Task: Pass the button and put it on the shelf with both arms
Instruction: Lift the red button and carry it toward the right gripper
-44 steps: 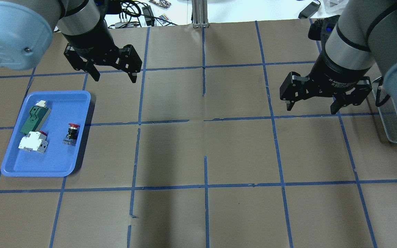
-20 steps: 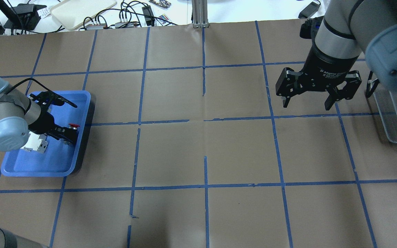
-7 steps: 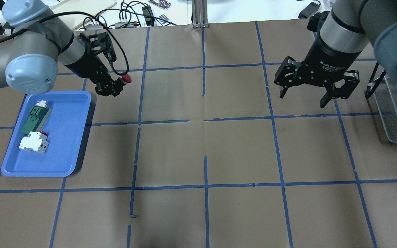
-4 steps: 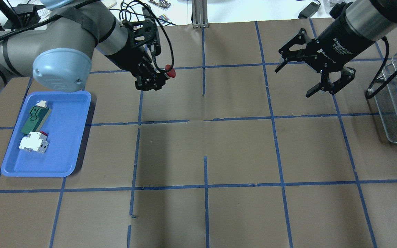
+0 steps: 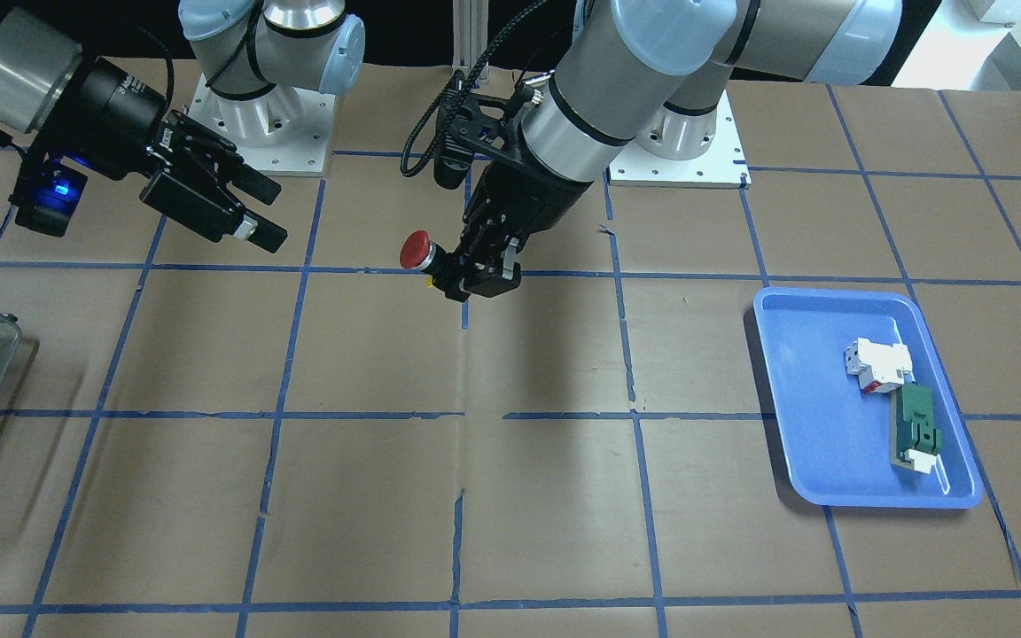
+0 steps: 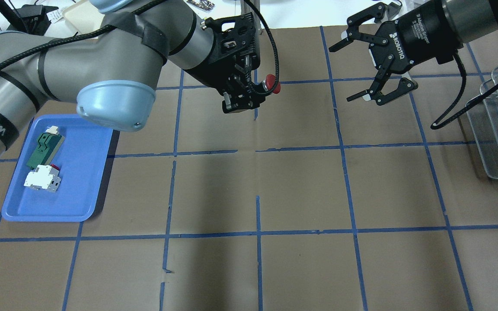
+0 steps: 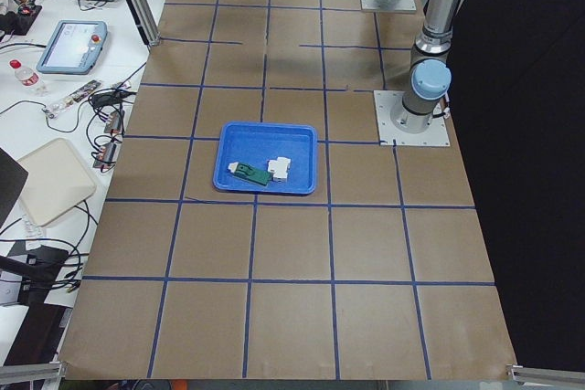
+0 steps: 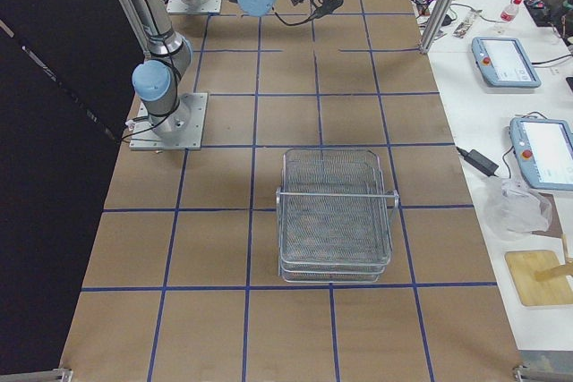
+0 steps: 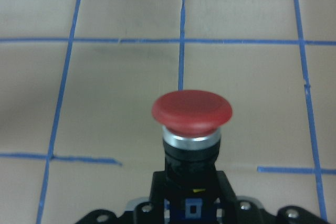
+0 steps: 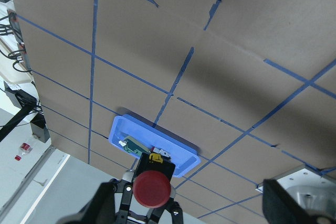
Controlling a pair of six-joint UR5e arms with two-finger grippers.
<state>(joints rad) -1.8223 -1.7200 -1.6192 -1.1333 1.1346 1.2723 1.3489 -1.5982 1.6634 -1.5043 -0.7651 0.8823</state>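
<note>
The button [image 6: 271,84], with a red mushroom head and a black-and-silver body, is held off the table over the back middle. My left gripper [image 6: 258,90] is shut on its body, and the red head points toward the right arm. It also shows in the front view [image 5: 415,251] and stands in the lower middle of the left wrist view [image 9: 191,113]. My right gripper [image 6: 345,71] is open, turned sideways to face the button, about one grid square away. The right wrist view shows the button [image 10: 151,189] head-on. The wire-mesh shelf [image 6: 497,125] stands at the table's right edge.
A blue tray [image 6: 80,194] at the left holds a white block [image 6: 41,178] and a green flat part [image 6: 43,149]. The table is brown paper with blue tape grid lines. Cables and devices lie beyond the far edge.
My left gripper took the button from the blue tray, lifted it and carried it right to the back middle. My right gripper turned sideways toward it and stayed open.
</note>
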